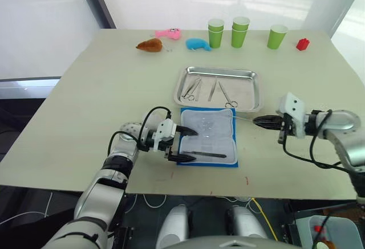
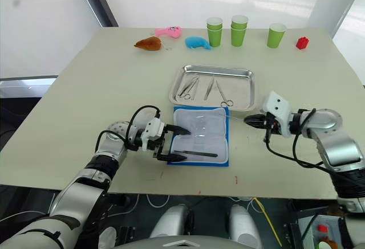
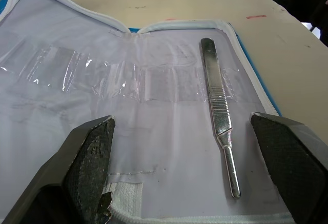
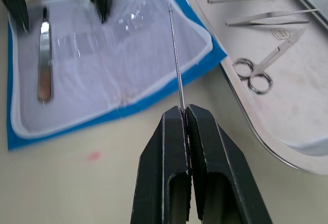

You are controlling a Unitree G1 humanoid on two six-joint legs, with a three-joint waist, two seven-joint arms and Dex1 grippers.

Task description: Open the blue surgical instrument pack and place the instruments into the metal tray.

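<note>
The blue surgical instrument pack (image 1: 208,137) lies open on the table, pale lining up, just in front of the metal tray (image 1: 222,70). Several instruments rest in the tray: ring-handled forceps (image 1: 191,89), tweezers (image 1: 212,90) and scissors (image 1: 228,96). One flat silver handle (image 3: 218,111) still lies on the lining near the pack's front edge. My left gripper (image 1: 188,144) is open over the pack's left edge, its fingers straddling the lining. To the right of the pack, my right gripper (image 1: 258,121) is shut on a thin straight tool (image 4: 177,55) that points toward the pack's far right corner.
Along the table's far edge stand green paper cups (image 1: 215,33), (image 1: 240,31), (image 1: 278,36) and a red block (image 1: 303,44). Pink (image 1: 169,33), brown (image 1: 149,45) and blue (image 1: 198,44) plush toys lie to their left. The table's front edge runs just in front of the pack.
</note>
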